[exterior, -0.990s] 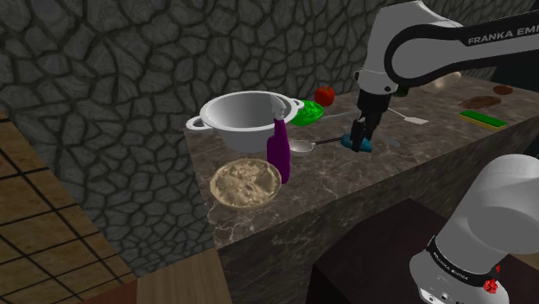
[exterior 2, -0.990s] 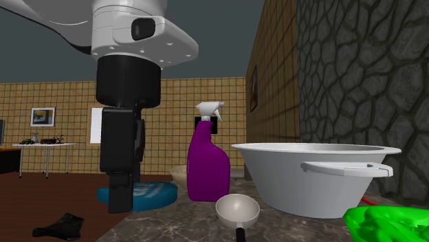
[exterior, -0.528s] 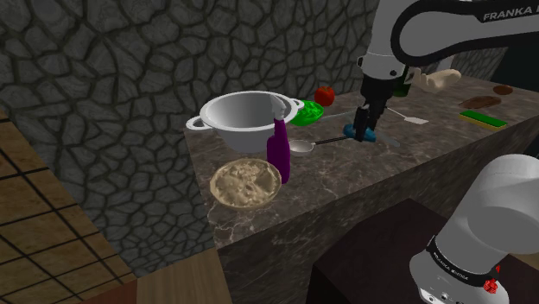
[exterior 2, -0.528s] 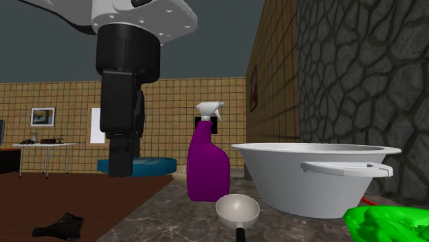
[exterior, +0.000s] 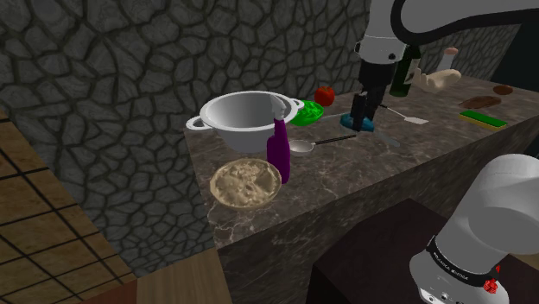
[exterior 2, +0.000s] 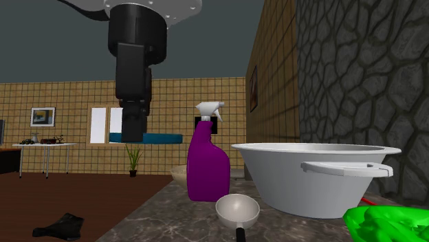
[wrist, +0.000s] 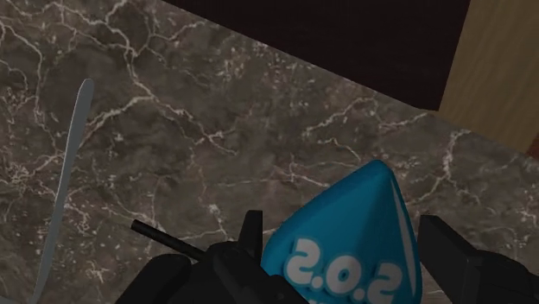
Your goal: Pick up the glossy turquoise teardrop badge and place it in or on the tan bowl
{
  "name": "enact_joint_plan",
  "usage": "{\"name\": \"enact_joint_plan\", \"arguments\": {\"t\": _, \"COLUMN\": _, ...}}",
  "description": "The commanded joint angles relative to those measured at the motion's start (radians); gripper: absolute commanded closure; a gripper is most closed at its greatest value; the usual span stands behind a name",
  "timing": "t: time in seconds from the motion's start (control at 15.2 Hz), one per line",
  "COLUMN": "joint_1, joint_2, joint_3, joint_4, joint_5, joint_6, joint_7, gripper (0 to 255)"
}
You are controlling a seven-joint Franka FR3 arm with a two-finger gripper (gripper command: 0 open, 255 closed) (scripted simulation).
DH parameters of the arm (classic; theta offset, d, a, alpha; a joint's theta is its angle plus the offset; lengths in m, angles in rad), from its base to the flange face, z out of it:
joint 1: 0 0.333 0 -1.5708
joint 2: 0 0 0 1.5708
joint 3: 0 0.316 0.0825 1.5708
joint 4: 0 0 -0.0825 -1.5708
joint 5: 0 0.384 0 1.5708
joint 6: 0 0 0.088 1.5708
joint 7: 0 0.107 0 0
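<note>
The turquoise teardrop badge [exterior: 362, 123] is clamped between the black jaws and hangs in the air, clear of the dark marble bench [exterior: 345, 177]. In the wrist view the badge [wrist: 345, 246] sits between the two fingers with its pointed end away from the hand, and its glossy face carries white lettering that reads S.O.S. The second exterior view shows it edge-on as a flat turquoise slab [exterior 2: 162, 138], held level at about the height of the purple spray bottle's shoulder [exterior 2: 207, 165].

In the shoulder view, a metal ladle [exterior: 301, 146] lies on the bench below the badge and towards the left, its dark handle pointing towards the jaws. Left of the ladle stands the purple spray bottle [exterior: 278, 151]. Just beside the bottle, near the bench's front edge, sits the tan bowl [exterior: 245, 182], well apart from the badge. Behind the bottle is a large white pot with two handles [exterior: 246, 117], with a green leafy thing [exterior: 307, 112] and a small red fruit [exterior: 325, 94] on its right. A dark green bottle [exterior: 403, 76] stands behind the arm, and a pale spatula [exterior: 406, 115] lies on the bench to the right of the jaws
</note>
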Motion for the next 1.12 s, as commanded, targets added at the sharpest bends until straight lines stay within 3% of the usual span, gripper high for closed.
{"name": "enact_joint_plan", "arguments": {"t": 0.0, "joint_1": 0.017, "joint_2": 0.031, "joint_3": 0.037, "joint_4": 0.021, "joint_5": 0.025, "joint_6": 0.01, "joint_7": 0.041, "gripper": 255}}
{"name": "enact_joint_plan", "arguments": {"t": 0.53, "joint_1": 0.072, "joint_2": 0.214, "joint_3": 0.191, "joint_4": 0.16, "joint_5": 0.102, "joint_6": 0.061, "joint_7": 0.216, "gripper": 255}}
{"name": "enact_joint_plan", "arguments": {"t": 1.06, "joint_1": 0.101, "joint_2": 0.444, "joint_3": 0.333, "joint_4": 0.369, "joint_5": 0.106, "joint_6": 0.089, "joint_7": 0.395, "gripper": 255}}
